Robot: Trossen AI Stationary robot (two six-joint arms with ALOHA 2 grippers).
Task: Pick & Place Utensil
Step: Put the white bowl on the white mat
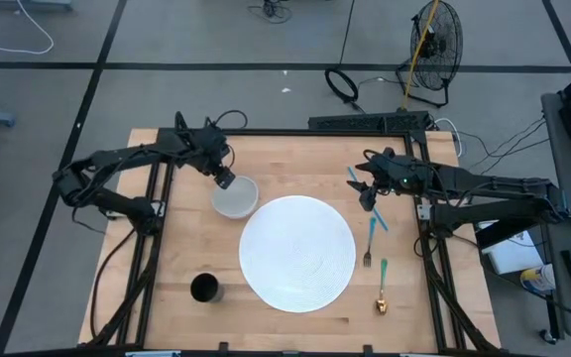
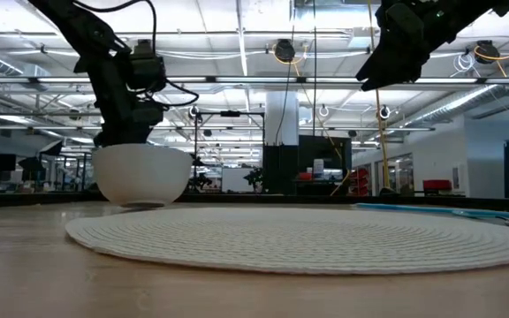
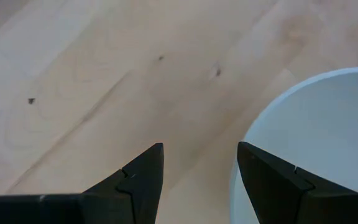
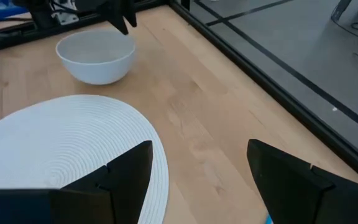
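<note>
Where the high view looks down on the wooden table [image 1: 295,149], three utensils lie right of the round white placemat [image 1: 297,252]: a blue utensil [image 1: 368,197] under the right gripper [image 1: 368,194], a blue-handled fork [image 1: 369,241] just below it, and a green-handled gold spoon [image 1: 382,288] nearest the front edge. A white bowl [image 1: 235,196], empty, touches the mat's upper left, with the left gripper [image 1: 225,179] at its rim; a black cup [image 1: 204,289] stands near the front left, contents not discernible. At table height, the bowl [image 2: 141,176] sits behind the mat [image 2: 299,237]. Left wrist: the fingers [image 3: 138,180] are spread, one over the bowl's rim [image 3: 316,130]. Right wrist: the fingers [image 4: 120,177] are parted wide, holding nothing.
</note>
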